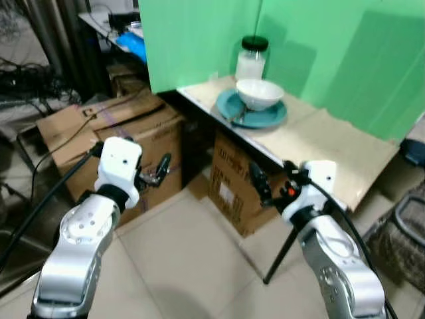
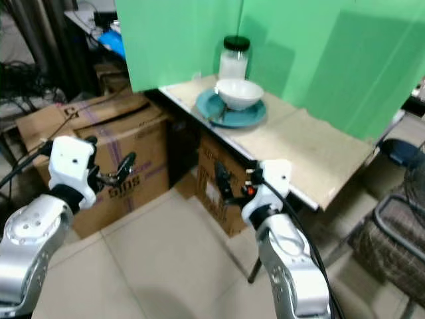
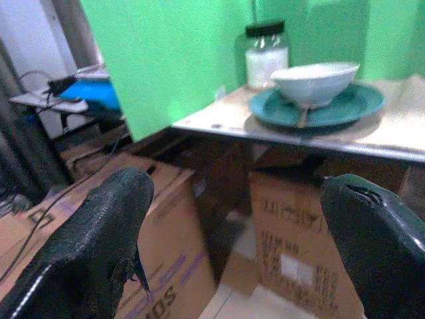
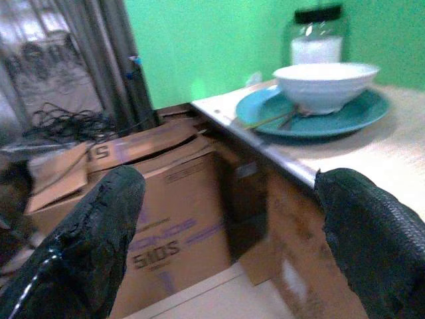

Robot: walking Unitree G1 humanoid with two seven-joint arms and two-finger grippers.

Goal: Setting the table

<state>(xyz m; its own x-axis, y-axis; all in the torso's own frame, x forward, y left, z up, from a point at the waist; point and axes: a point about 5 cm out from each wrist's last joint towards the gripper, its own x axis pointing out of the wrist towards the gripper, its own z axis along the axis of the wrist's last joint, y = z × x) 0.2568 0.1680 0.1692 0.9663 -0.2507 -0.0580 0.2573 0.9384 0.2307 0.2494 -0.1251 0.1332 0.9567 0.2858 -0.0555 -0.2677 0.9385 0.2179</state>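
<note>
White bowl [image 1: 259,93] sat on teal plate [image 1: 252,111], far on desk [image 1: 319,149]. My left end effector [image 1: 158,171] & right end effector [image 1: 260,183] were wide open, empty. Bowl prob. fragile, slippery; I'd grip its rim.

A white bowl [image 1: 259,93] sits on a teal plate [image 1: 251,110] — both on a pale beige surface [image 1: 319,149] with a silvery edge. The jar [image 1: 252,58] behind holds something white under a black lid. The backdrop [image 1: 312,46] is plain bright green. Brown cardboard boxes [image 1: 113,143] carry purple stripes and dark printed lettering. The floor [image 1: 192,259] is light beige tile. Each claw — left claw [image 3: 239,246], right claw [image 4: 232,239] — has black textured fingers on white-and-silver arms.
</note>
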